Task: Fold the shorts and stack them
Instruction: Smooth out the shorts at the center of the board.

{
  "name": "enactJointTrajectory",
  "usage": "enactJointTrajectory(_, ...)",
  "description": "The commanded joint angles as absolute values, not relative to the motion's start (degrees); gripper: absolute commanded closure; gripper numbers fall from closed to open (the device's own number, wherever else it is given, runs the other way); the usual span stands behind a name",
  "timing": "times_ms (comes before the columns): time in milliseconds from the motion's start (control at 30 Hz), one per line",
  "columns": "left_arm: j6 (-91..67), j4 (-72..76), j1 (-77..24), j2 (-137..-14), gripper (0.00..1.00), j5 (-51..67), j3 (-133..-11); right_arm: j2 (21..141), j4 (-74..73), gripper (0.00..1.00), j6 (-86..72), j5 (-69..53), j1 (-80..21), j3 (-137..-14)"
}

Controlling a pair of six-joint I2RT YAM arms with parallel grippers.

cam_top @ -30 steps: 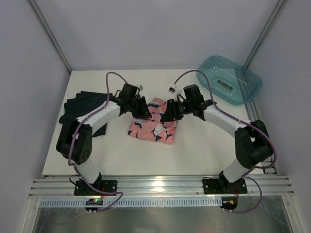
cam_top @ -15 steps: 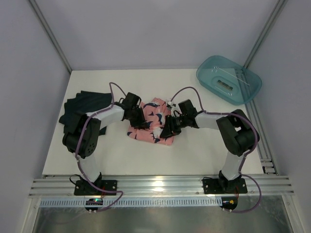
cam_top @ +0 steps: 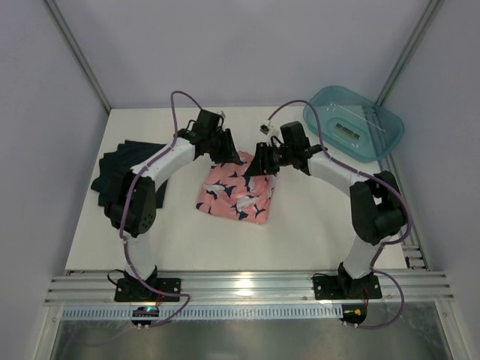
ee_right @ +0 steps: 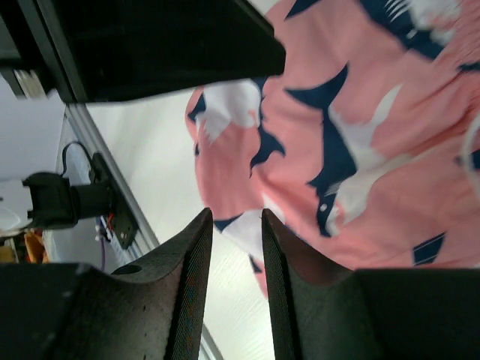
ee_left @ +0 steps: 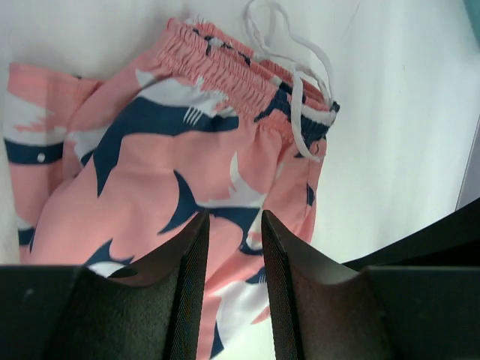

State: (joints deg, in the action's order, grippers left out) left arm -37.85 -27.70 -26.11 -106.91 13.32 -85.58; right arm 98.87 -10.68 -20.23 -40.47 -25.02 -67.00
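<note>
– Since the worktop [cam_top: 315, 225] has dark shorts [cam_top: 124, 169] spread far left and pink shorts [cam_top: 234, 191] folded in the middle, which arm's next?

– Left, I'd guess, it's nearer the dark pair. Left pincer [cam_top: 229, 152] and right pincer [cam_top: 256, 165] hover over pink's far edge, barely parted, empty.

Pink shorts, overhead: I can't see all of the upper edge of the pink shorts [cam_top: 231, 191]; the left gripper [cam_top: 229, 152] and right gripper [cam_top: 256, 166] cover part of it.
Dark shorts: the right side of the dark shorts [cam_top: 112, 169] sits behind the left arm [cam_top: 161, 169].
Left wrist view: the pink shorts run off the bottom edge, behind my jaws.
Teal tub [cam_top: 319, 120]: contents too small for me to tell.
</note>
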Motion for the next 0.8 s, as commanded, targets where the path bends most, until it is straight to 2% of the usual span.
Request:
enactJointTrajectory(0, -35.51, -27.6, -25.4, -113.71, 0.65, 14.33, -88.5, 104.84, -10.46, 0.64, -19.69, -37.63, -22.86, -72.14)
enactJointTrajectory(233, -34.28, -28.74, -22.06, -125.15, 0.66, 17.31, -97.37, 114.16, -10.55, 0.63, -19.68, -33.32, -19.69, -75.85)
enactJointTrajectory(467, -31.65, -28.83, -21.8, -128.59, 0.64, 20.83, -103.44, 112.51, -5.47, 0.63, -26.17, -26.64, -18.63, -67.53)
enactJointTrajectory(667, -26.56, -34.52, -21.97, -116.04, 0.58, 9.79, -103.1, 98.63, 3.21, 0.63, -37.33, -18.29, -18.63, -50.5)
enactJointTrajectory(767, -25.84, -37.44, -22.5, -104.91, 0.55, 5.81, -95.92, 90.99, 10.6, 0.63, -46.04, -18.11, -19.94, -41.35)
